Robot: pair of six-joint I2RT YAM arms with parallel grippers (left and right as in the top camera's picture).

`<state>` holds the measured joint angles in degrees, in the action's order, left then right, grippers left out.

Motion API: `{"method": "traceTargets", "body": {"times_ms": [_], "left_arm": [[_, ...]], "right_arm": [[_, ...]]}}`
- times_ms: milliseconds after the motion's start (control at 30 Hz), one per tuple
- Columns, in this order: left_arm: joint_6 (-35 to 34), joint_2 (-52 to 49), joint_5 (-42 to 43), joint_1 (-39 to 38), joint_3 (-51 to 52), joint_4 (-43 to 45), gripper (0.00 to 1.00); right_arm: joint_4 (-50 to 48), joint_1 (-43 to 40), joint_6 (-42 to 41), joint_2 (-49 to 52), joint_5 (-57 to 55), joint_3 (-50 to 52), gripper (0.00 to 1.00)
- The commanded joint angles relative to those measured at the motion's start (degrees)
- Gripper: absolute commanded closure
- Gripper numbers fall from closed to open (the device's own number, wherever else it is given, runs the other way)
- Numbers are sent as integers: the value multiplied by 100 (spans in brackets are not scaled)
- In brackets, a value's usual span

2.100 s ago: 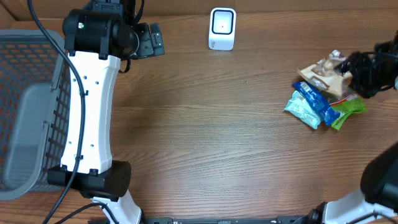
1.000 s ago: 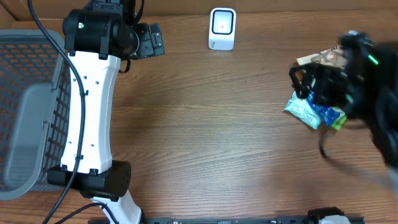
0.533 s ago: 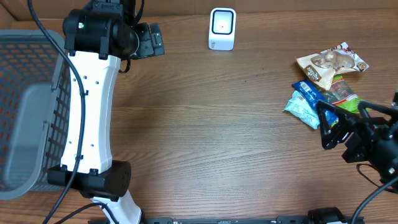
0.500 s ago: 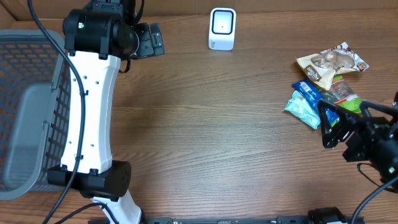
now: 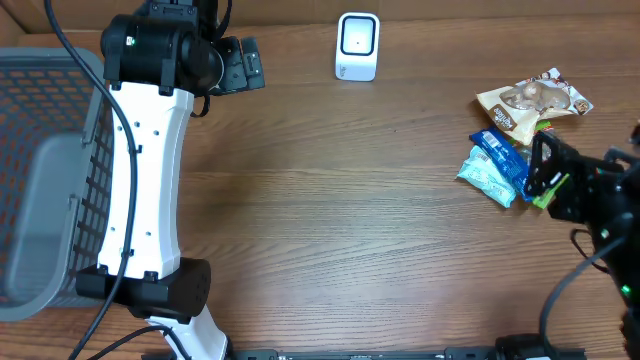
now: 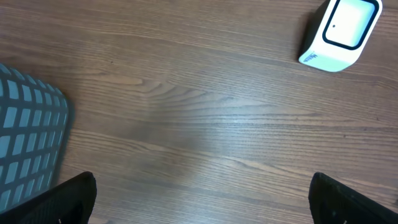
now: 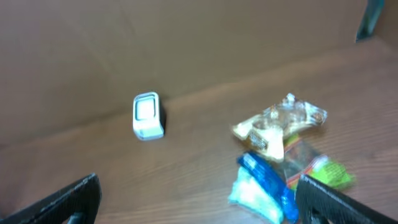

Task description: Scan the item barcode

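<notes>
**Left arm:** The white left arm (image 5: 145,180) is extended along the left side of the brown wooden surface (image 5: 350,220), beside the grey mesh basket (image 5: 30,110). The left fingers (image 6: 65,199) are spread wide and empty.

**Right arm:** The black right arm (image 5: 600,195) is angled in from the right edge. The right fingers (image 7: 71,198) are fully parted, with nothing gripped.

**Items:**
- The tan snack packet (image 5: 530,103), blue packet (image 5: 500,155), pale teal packet (image 5: 483,175) and green packet (image 7: 326,174) lie clustered beside the right fingers.
- They are well apart from the white box-shaped barcode scanner (image 5: 357,45).

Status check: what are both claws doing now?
Left gripper open, empty. Right gripper open, empty, beside colourful plastic snack packets. Nothing blocks white boxy scanner.
</notes>
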<state>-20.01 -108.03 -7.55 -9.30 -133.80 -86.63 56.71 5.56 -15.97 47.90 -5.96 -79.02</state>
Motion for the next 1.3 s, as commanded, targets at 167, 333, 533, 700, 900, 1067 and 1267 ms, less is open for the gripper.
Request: {"method": "traceTargets", "body": {"times_ms": [167,333,533,700,900,1067,1267], "left_arm": [[-101,-11,7,-11,7,7,0],[-101,-9,7,-11,7,7,0],[-101,-9,7,-11,7,7,0],[-101,-11,7,-11,7,7,0],[-101,-11,7,-11,7,7,0],[-101,-11,7,-11,7,7,0],[-101,-11,7,-11,7,7,0]], "right_arm": [[-2959,-236,144,-1537,125,2949,0],[-4656,-487,140,-2664,479,4922,0],[-5744,-531,138,-3722,476,6640,0],[-5995,-531,133,-4380,479,7423,0],[-5925,-531,98,-4778,481,7862,0],[-5311,-520,94,-4778,533,7858,0],[-5189,-520,96,-4776,649,7858,0]]}}
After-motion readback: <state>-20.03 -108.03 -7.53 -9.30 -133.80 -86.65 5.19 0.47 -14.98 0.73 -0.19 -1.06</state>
